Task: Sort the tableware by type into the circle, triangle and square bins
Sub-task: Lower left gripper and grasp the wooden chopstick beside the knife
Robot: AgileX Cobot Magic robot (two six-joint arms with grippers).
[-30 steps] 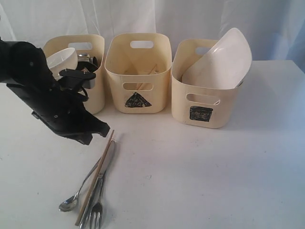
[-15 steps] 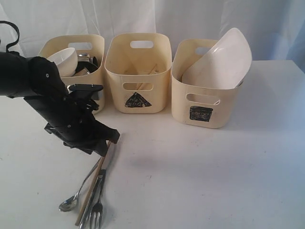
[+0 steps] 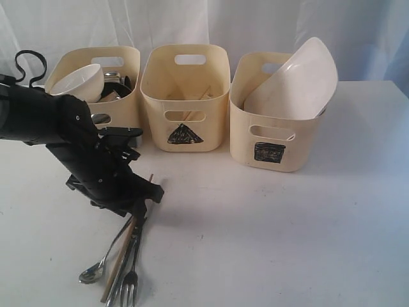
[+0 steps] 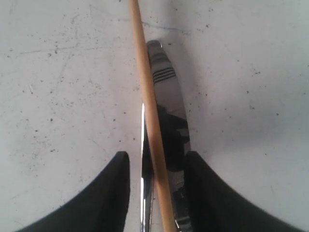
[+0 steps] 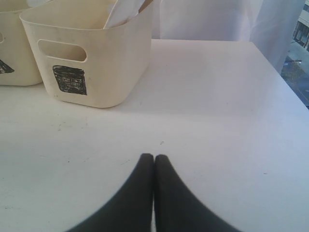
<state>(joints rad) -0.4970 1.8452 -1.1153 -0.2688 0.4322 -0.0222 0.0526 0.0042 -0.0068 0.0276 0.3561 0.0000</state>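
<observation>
Chopstick point(image 4: 152, 121), pale wood, crosses a mirror-smooth steel handle point(image 4: 170, 96) inside the wide-spread left hand point(image 4: 157, 158); right hand point(image 5: 154, 157) pinched together.

Bright diffuse light; soft shadows on table point(image 3: 287, 243); knife point(image 4: 169, 96) mirrors dark reflections; mild overall softness.
</observation>
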